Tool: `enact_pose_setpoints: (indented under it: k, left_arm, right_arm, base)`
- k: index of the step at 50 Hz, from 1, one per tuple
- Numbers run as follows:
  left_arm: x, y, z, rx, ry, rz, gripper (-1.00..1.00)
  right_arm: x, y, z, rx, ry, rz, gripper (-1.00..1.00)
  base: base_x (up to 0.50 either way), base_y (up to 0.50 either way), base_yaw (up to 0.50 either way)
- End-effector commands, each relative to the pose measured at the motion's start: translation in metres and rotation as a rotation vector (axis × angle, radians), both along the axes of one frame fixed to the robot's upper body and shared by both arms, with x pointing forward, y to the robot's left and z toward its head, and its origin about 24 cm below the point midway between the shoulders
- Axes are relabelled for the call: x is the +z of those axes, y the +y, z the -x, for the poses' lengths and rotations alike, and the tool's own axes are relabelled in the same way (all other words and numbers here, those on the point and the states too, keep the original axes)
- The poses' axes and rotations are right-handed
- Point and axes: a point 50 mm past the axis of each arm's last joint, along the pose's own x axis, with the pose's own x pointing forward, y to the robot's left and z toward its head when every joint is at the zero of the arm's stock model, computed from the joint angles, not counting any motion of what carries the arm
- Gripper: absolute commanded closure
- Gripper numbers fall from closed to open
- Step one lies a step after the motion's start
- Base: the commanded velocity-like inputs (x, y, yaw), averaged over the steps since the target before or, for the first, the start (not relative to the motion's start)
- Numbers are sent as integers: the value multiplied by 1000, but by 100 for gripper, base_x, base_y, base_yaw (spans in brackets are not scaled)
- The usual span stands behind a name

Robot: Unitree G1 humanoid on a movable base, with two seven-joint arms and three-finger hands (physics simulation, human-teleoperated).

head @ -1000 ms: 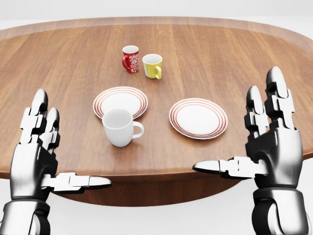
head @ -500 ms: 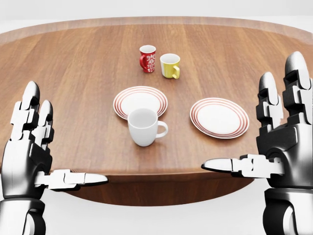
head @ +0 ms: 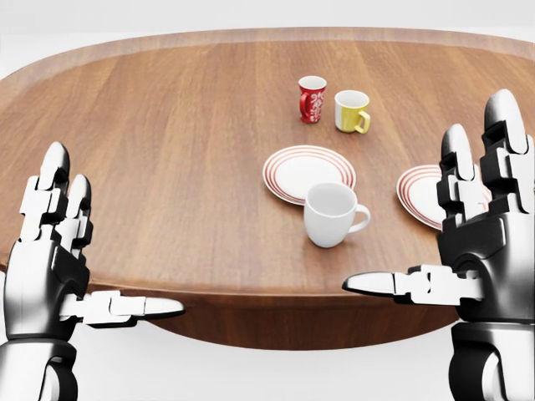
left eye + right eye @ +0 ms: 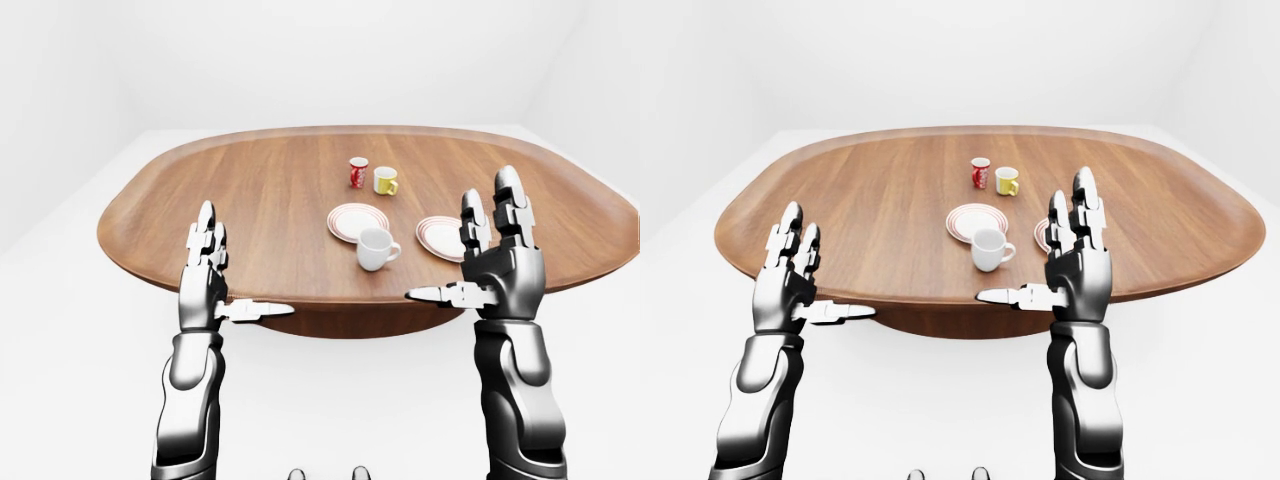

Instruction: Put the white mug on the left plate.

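White mug (image 3: pixel 332 215) upright, just below left plate (image 3: pixel 308 174); no legible writing. Both hands (image 3: pixel 52 259) (image 3: pixel 468 242) spread, empty.

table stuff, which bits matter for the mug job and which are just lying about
Job: white mug; left plate, just above the mug in the head view; both open hands, left hand, right hand.

Lying about: red mug; yellow mug; right plate.

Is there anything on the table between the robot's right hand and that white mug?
Yes. In the head view, the right plate lies between the right hand and the white mug.
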Motion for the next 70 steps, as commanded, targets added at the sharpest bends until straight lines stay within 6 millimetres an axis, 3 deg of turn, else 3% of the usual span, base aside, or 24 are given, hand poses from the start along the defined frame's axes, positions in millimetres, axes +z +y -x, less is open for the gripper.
enact_pose_setpoints:
  k: [1, 13, 70]
  left_arm:
    - [-1, 0, 0, 1, 6, -1, -100]
    - [-1, 0, 1, -3, 2, -1, -100]
    - [2, -1, 2, -11, -9, 1, -100]
  right_arm:
    - [-1, -1, -1, -12, 8, 2, -100]
    - [4, -2, 3, 18, -23, -41, -100]
    - [7, 0, 6, 39, -43, -33, -100]
  base:
    - [-2, 45, 0]
    - [4, 0, 0]
    - [50, 0, 0]
